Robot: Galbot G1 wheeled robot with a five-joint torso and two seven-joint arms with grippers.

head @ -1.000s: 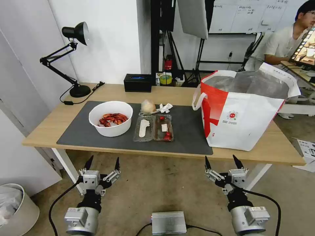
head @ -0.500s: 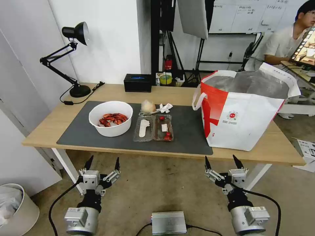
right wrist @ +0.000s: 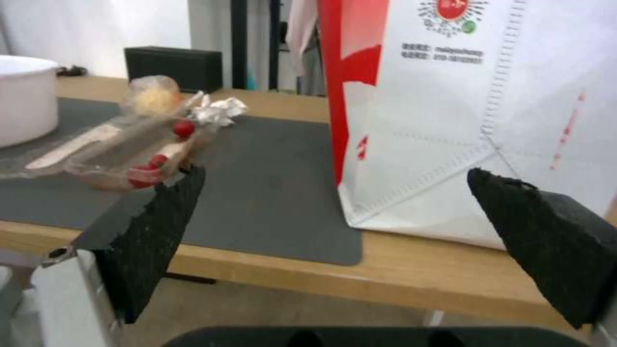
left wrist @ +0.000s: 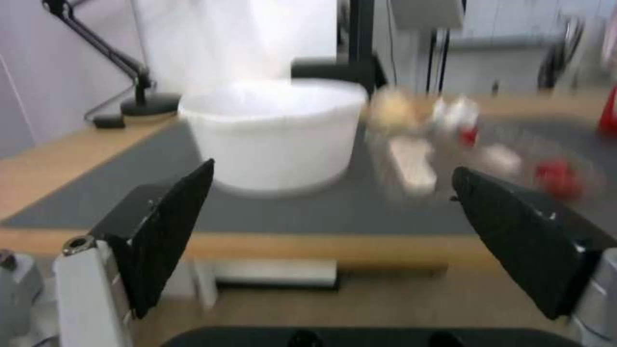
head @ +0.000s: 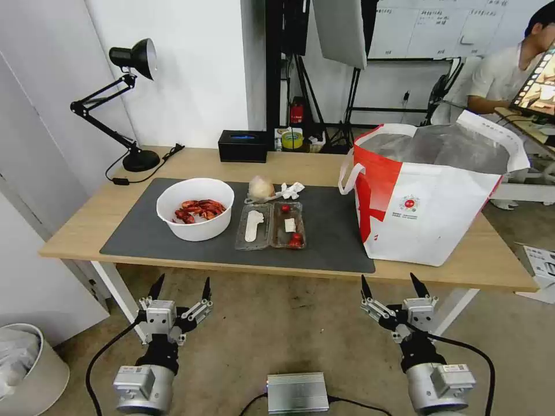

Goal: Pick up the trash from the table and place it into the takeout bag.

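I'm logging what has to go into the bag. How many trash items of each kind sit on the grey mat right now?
White bowl of crayfish shells: 1
Clear two-compartment tray: 1
Beige wrapped ball: 1
Crumpled white tissue: 1
Total: 4, none yet in the takeout bag.

The takeout bag (right wrist: 450, 120) bears a round logo; its print stays unreadable.

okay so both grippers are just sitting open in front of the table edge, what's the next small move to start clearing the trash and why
Probably raise the left gripper and reach toward the white bowl. Both it and the right gripper hang open and empty in front of the table, the bowl lies on the left gripper's side, and the takeout bag stands open.
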